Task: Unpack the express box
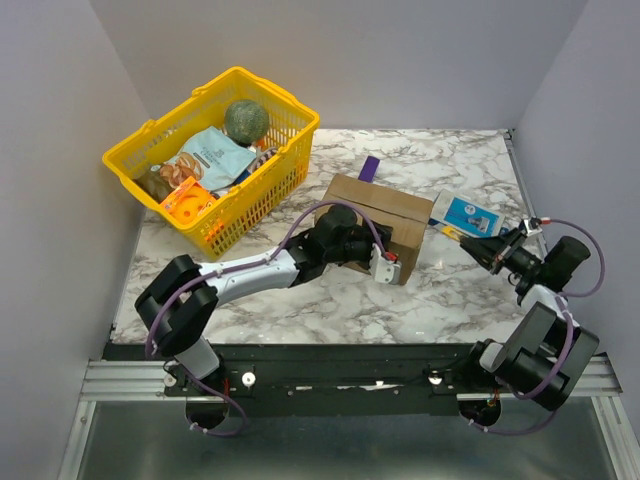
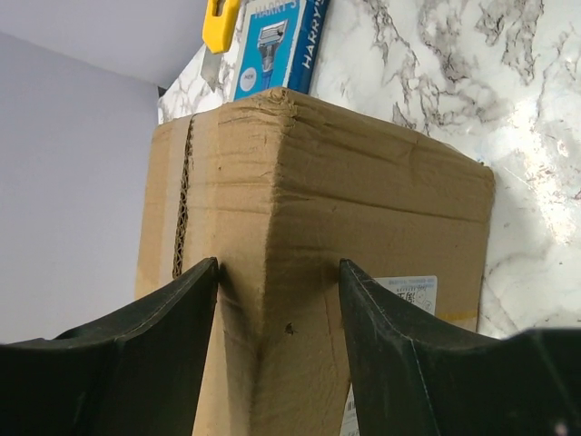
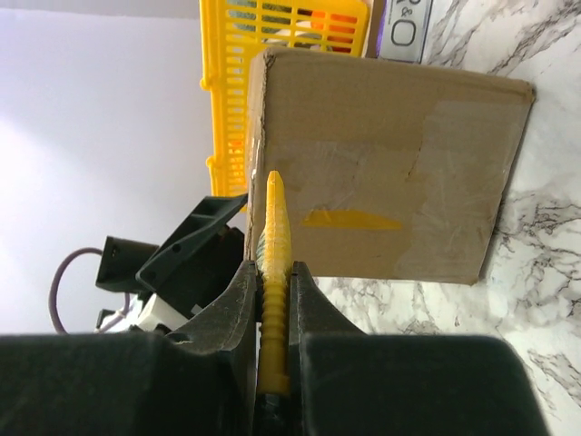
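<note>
The express box (image 1: 375, 215), a closed brown carton with a taped seam, stands mid-table. My left gripper (image 1: 385, 262) is closing on the box's near corner; in the left wrist view (image 2: 279, 263) the fingers (image 2: 172, 318) are on either side of the corner edge, beside a white label (image 2: 410, 292). My right gripper (image 1: 480, 248) is shut on a yellow cutter (image 3: 274, 227), its tip pointing at the box's right end (image 3: 381, 154), a short way off. The cutter also shows in the top view (image 1: 450, 234) and the left wrist view (image 2: 221, 23).
A yellow basket (image 1: 290, 120) with several groceries stands at the back left, also in the right wrist view (image 3: 227, 54). A blue razor pack (image 1: 468, 212) lies right of the box. A slim purple box (image 1: 370, 168) lies behind it. Walls close in on three sides.
</note>
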{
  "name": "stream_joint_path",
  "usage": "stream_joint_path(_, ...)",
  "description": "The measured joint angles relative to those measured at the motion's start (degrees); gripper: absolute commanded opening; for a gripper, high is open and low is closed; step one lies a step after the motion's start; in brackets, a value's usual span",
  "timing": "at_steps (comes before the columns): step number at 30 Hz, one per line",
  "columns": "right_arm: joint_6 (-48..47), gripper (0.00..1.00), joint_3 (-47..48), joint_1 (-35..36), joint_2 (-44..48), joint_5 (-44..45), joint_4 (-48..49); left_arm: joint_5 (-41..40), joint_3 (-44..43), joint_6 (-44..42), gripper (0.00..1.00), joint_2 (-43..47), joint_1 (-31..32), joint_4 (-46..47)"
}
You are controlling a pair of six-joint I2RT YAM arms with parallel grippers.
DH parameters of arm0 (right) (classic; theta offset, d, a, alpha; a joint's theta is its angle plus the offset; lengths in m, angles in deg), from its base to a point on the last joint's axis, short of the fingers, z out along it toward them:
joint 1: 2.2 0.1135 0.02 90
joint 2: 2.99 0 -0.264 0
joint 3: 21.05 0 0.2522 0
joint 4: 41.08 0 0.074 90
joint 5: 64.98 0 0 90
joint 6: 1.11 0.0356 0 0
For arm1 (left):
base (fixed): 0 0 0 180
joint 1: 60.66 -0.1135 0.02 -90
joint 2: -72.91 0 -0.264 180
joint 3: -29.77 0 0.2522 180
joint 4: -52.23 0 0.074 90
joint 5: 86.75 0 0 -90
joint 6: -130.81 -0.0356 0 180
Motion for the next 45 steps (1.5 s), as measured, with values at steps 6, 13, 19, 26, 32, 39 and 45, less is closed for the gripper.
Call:
stream_joint_path(6, 5.11, 0.01, -0.61, 0.00, 0.83, 4.11, 5.68, -2.45, -0.48, 2.21, 0.62, -0.20, 0.90, 0.24)
stream_joint_path(13, 8.07, 0.01, -1.92, 0.02, -0.33, 7.28, 9.22, -4.59, -1.11, 3.93, 0.62, -0.72, 1.64, 0.52)
stream_joint_path(19, 11.52, 0.00, -1.86, 1.60, -3.02, 9.99, 13.11, -5.84, -2.54, 5.84, 0.61, -2.03, 2.10, 0.98)
stream_joint_path(26, 15.15, 0.01, 0.59, 4.28, -7.98, 11.45, 18.34, -7.48, -3.13, 7.93, 0.61, -3.37, 3.41, 2.64)
stream_joint_path(32, 16.35, 0.00, 1.18, 5.31, -8.26, 11.93, 20.57, -7.76, -3.13, 8.72, 0.61, -3.37, 3.61, 2.67)
stream_joint_path(39, 16.61, 0.00, 1.18, 6.38, -8.70, 12.17, 20.74, -7.87, -3.13, 9.14, 0.61, -3.37, 3.61, 2.78)
stream_joint_path(45, 16.76, 0.01, 1.18, 7.21, -8.70, 12.17, 20.70, -7.93, -3.13, 9.20, 0.61, -3.37, 3.61, 2.82)
